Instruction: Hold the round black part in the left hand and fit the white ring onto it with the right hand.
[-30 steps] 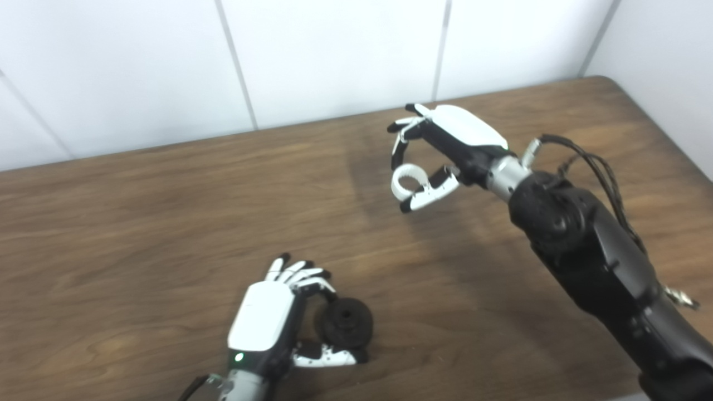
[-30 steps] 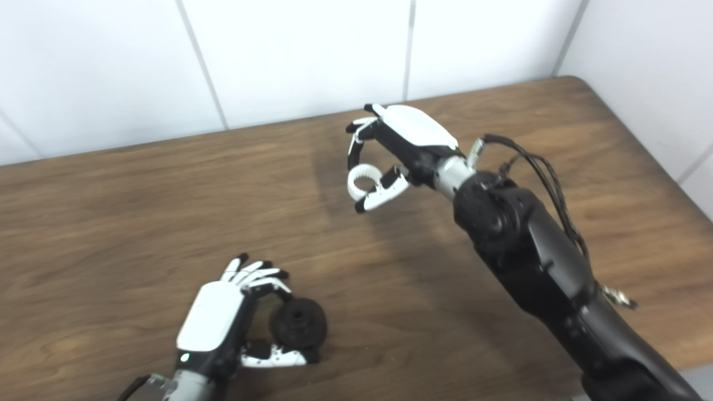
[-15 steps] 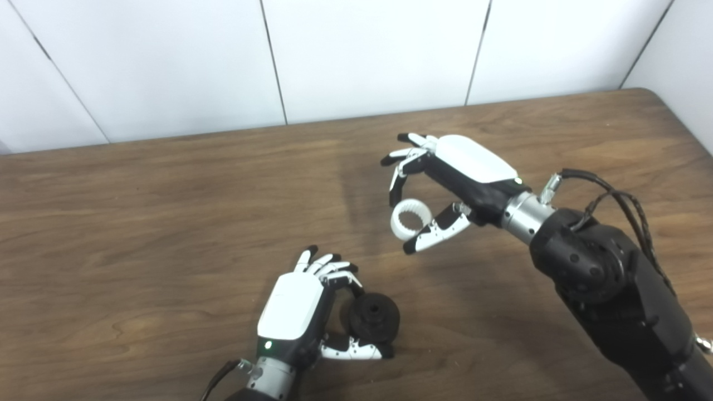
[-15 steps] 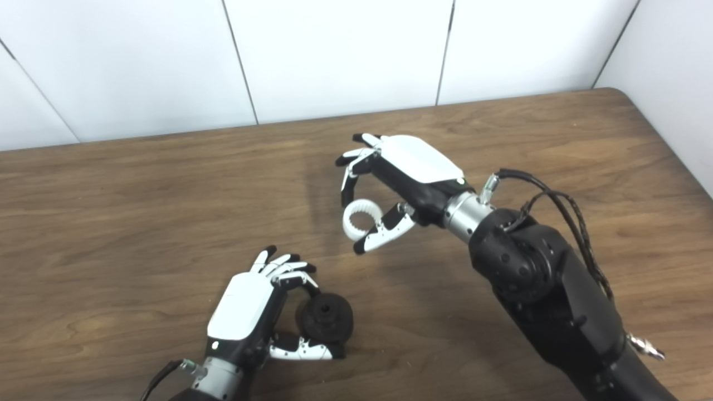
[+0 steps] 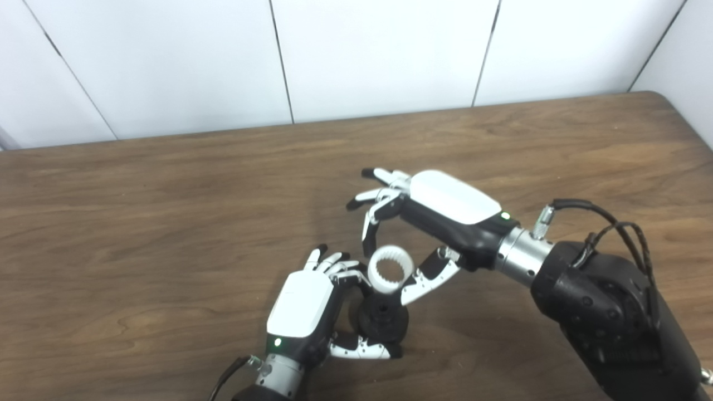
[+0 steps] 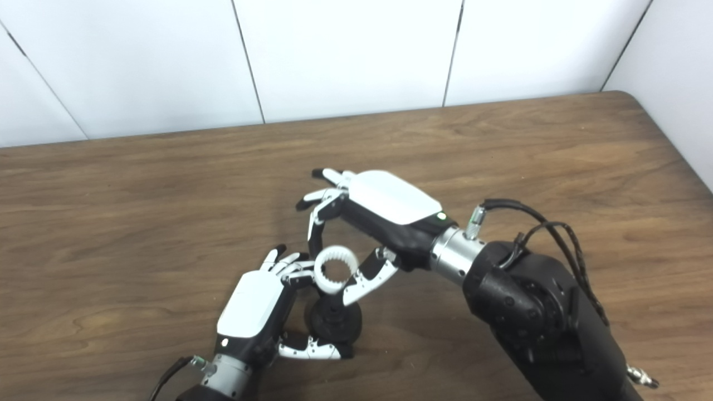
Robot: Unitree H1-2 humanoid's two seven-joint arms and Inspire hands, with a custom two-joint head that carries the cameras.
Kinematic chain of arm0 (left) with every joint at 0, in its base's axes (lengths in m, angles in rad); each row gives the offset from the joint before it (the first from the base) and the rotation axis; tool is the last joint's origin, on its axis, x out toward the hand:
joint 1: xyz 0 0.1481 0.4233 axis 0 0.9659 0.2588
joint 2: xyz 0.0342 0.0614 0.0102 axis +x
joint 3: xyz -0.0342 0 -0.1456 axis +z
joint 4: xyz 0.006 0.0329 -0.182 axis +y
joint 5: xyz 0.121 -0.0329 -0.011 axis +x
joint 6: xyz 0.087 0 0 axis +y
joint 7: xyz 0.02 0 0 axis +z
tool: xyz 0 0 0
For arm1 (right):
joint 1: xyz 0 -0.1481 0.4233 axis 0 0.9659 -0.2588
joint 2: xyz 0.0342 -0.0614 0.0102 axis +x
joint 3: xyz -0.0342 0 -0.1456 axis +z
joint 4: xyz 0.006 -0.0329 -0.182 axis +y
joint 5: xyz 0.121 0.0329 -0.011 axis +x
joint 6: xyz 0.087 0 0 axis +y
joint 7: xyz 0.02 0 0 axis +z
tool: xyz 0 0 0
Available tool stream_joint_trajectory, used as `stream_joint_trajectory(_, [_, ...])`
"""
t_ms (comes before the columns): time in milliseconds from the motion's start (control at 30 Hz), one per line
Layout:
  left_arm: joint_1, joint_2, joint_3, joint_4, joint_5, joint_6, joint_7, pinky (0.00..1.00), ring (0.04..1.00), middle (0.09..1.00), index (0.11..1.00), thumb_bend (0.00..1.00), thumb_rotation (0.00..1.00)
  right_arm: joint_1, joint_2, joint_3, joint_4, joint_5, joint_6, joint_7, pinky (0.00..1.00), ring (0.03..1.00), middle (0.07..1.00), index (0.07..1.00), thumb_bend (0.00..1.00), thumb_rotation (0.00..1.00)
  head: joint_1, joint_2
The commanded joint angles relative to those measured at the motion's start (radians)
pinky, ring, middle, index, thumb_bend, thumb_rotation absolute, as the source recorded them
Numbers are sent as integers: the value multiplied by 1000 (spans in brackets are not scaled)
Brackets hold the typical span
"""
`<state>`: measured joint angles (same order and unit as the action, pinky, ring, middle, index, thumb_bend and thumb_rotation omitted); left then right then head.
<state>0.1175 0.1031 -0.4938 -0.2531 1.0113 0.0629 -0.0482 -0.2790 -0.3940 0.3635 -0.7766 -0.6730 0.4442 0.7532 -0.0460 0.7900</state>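
Observation:
The round black part [image 5: 383, 320] stands on the table near the front, with my left hand [image 5: 312, 309] shut on it between fingers and thumb. The white ring [image 5: 389, 269], toothed on its inside, hangs just above the part's top. My right hand [image 5: 429, 223] is shut on the ring, pinching it between a finger and the thumb [image 5: 426, 277]. From here I cannot tell whether ring and part touch. In the right eye view the ring [image 6: 333, 269] overlaps the top of the black part [image 6: 334, 320].
The brown wooden table [image 5: 139, 223] stretches left and back to a white panelled wall [image 5: 379, 50]. Its right edge [image 5: 688, 120] lies close to the right arm [image 5: 601, 301], which carries loose black cables.
My right hand has carried the white ring down and toward the front, from mid-table to just over the black part. The left hand has kept its hold. The camera view shifted too.

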Motion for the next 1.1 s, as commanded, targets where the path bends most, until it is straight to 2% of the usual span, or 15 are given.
stream_joint_trajectory(0, [-3,-3,-12,10,0,3,-29,1000,885,778,486,521,47,-13,1,-14,-22,-9,-12,-3,1000,1000,845,482,523,130,1,4])
stream_joint_trajectory(600, [-1,1,-13,-7,10,9,-33,1000,880,772,486,521,47,28,-2,-15,59,-6,-68,-21,1000,1000,851,483,522,128,-11,22])
stream_joint_trajectory(1067, [-2,6,-8,-12,5,6,-36,1000,880,769,486,521,47,50,26,17,101,-38,-119,-38,1000,989,847,484,522,128,-17,29])
